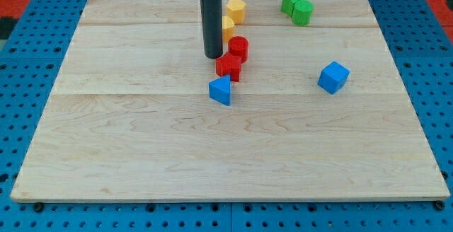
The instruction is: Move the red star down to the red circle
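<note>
Camera view, the only one on hand, shows the wooden board [141, 154] with my tip [213, 56] resting toward the top edge, a little left of the board's middle line. There is no jaw to open or close here; the rod simply ends in a blunt tip that grips nothing, and it sits just left of the red circle [238, 48] and just above the red star [228, 66]. The red star lies directly below the red circle and looks to be touching it, both well away from any corner. Judged from this, the task appears all but finished: the two red blocks are already together, so at most a small nudge would remain, and whether one is needed I cannot say. Just below the star, toward the bottom edge, is a blue triangular block [221, 90], touching it or as good as touching. Partly hidden behind the rod is a yellow block [228, 26] whose shape I cannot make out, and a yellow hexagon-like block [236, 10] sits above it near the top edge. Two green blocks [297, 6] huddle toward the top right corner, and a blue cube [333, 77] stands alone toward the right edge.
</note>
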You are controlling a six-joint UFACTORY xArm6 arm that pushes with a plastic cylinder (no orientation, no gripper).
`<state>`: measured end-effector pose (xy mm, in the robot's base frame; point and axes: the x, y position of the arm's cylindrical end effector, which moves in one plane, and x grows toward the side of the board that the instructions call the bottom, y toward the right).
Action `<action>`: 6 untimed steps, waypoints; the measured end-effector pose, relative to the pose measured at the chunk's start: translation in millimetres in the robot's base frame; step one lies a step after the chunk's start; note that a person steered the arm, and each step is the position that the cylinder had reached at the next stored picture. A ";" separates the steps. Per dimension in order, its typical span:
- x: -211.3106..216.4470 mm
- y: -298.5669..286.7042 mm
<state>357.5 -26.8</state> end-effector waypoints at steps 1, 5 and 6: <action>14.7 -0.1; 0.1 -13.4; -11.9 -15.3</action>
